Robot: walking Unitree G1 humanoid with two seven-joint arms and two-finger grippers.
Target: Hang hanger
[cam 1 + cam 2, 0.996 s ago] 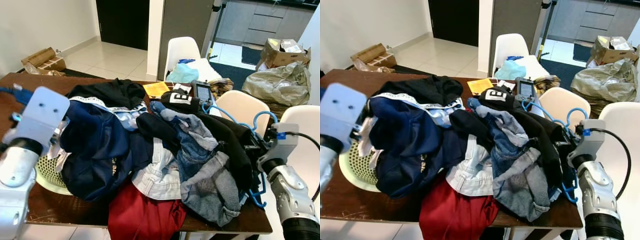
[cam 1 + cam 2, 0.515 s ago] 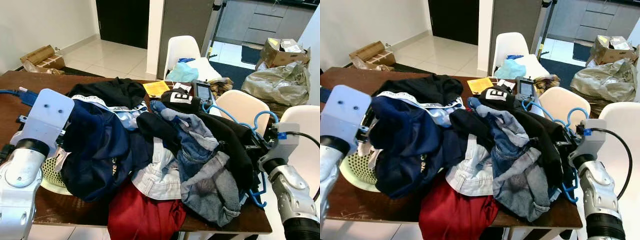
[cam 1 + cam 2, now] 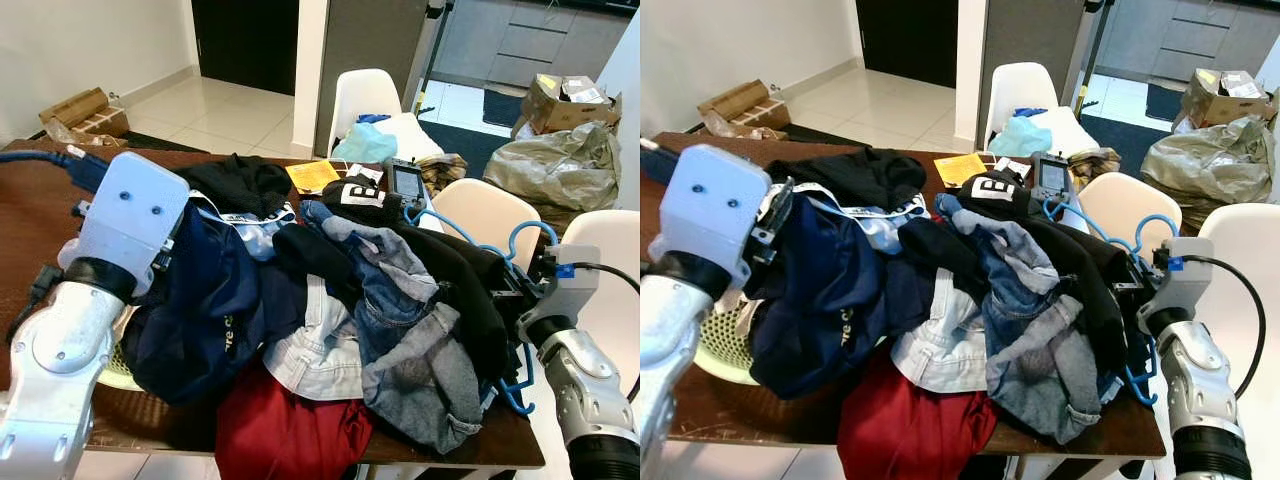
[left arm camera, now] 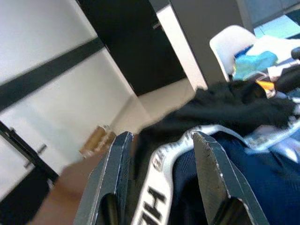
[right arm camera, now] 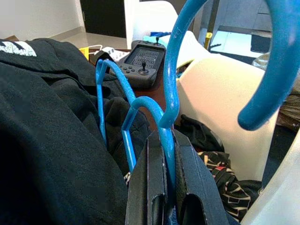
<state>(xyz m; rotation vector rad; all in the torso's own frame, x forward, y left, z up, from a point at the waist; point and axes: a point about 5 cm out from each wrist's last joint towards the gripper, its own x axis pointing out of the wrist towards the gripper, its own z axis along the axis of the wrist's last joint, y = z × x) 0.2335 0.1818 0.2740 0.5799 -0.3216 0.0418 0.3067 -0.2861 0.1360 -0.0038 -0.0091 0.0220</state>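
A blue plastic hanger (image 3: 519,236) lies at the right edge of a big pile of clothes on the brown table (image 3: 30,225). Its hook curves up in front of a white chair. My right gripper (image 3: 520,292) is shut on the hanger's neck, and the right wrist view shows the two fingers (image 5: 152,187) pressed around the blue bar (image 5: 169,79). My left gripper (image 3: 780,205) hovers at the pile's left side, over a navy garment (image 3: 210,300). It is open, with that garment's white printed band (image 4: 161,164) lying between its fingers.
Three white chairs (image 3: 365,95) (image 3: 480,215) (image 3: 615,285) stand along the far and right sides of the table. A pale perforated basket (image 3: 112,368) sits under the clothes at the left. A handheld controller (image 3: 407,183) lies at the back. Cardboard boxes (image 3: 85,112) and a bag (image 3: 560,165) lie on the floor.
My left arm has risen and swung right, further over the navy garment. The right arm and the hanger have stayed where they were.
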